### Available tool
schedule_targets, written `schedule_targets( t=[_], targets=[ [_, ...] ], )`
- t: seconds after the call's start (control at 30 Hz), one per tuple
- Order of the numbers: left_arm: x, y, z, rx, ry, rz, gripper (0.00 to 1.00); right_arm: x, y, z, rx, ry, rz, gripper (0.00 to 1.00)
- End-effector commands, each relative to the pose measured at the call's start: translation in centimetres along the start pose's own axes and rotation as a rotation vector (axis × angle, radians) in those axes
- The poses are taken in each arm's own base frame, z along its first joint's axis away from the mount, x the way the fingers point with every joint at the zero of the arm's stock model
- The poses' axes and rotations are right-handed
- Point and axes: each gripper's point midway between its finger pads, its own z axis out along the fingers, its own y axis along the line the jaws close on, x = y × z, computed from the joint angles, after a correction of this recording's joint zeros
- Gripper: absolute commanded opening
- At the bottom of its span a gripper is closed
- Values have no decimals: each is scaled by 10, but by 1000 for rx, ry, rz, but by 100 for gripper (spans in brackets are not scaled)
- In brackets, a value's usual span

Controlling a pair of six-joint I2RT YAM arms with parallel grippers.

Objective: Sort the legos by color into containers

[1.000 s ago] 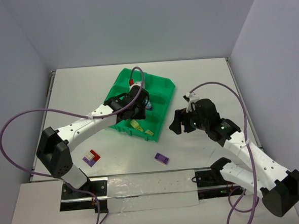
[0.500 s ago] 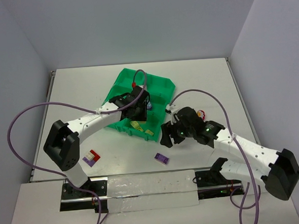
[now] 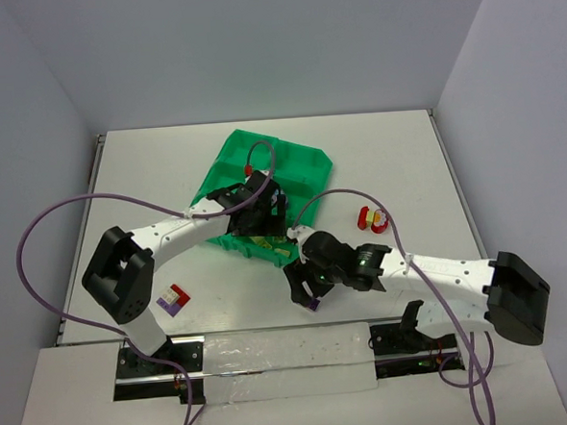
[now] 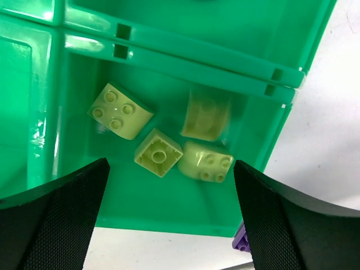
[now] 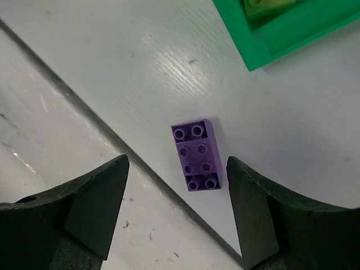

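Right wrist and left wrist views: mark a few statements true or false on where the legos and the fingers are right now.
1. The purple lego lies on the table, outside the green tray. True.
2. The right gripper is shut on it. False: its fingers stand open, one on either side.
3. The yellow legos share one tray compartment. True.
4. The left gripper holds a yellow lego. False: it is open and empty above them.

Green tray [image 4: 169,50]: glossy plastic. Yellow bricks [image 4: 159,152], purple brick [image 5: 197,156]: smooth plastic. Table [image 5: 140,56]: matt white w/ faint streaks.
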Motion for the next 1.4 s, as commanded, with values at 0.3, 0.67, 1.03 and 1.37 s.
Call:
schedule_targets(
  t=[0.3,0.67,1.03,1.37],
  targets=[
    [-66,-11,-73,58,-211,-66,99,21,-10,31,122,92,-2,78],
    [-89,-1,-122,59,-304,-97,99,32,-17,40,241,113,38,40],
    [-93,52,-160,-44,-398,-209,99,-50,-12,-51,291,-149,79,4],
    [-84,109,-160,-171,-393,-346,99,-194,-54,-81,257,-349,214,5]
  ],
)
